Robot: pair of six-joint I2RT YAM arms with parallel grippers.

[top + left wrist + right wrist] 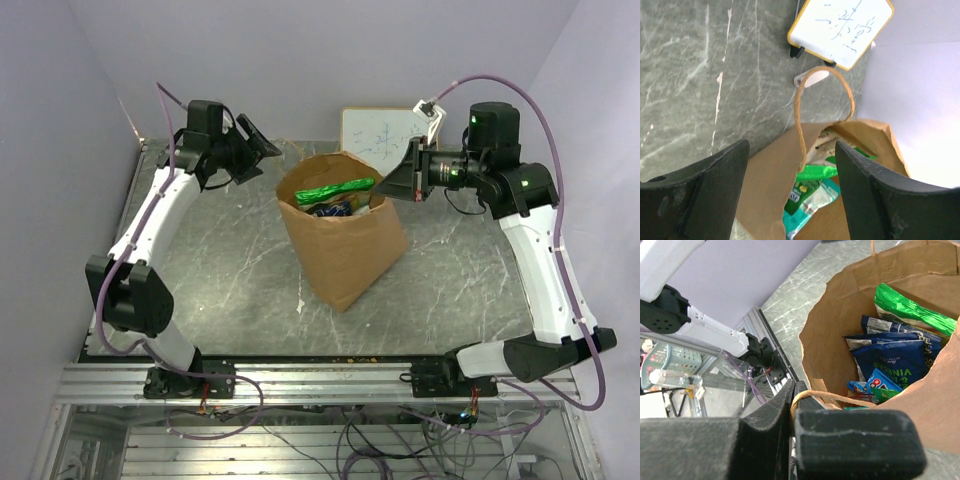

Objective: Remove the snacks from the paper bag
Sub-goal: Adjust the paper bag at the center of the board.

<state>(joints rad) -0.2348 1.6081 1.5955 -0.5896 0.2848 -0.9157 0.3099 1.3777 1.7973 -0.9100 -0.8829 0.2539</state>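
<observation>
The brown paper bag [345, 250] stands open in the middle of the table, its mouth facing up. Inside lie the snacks: a green packet [335, 190] on top, dark blue packets [895, 355] and small blue and teal packs [875, 385] below. My right gripper [388, 184] is at the bag's right rim, shut on its twisted paper handle [830, 397]. My left gripper [262, 145] is open and empty, to the upper left of the bag. In the left wrist view the bag's other handle [822, 107] stands up between the fingers, with green and teal packets [812, 192] below.
A small framed whiteboard [385, 132] stands behind the bag at the back of the table. Purple walls close in the back and sides. The aluminium frame rail [300, 385] runs along the near edge.
</observation>
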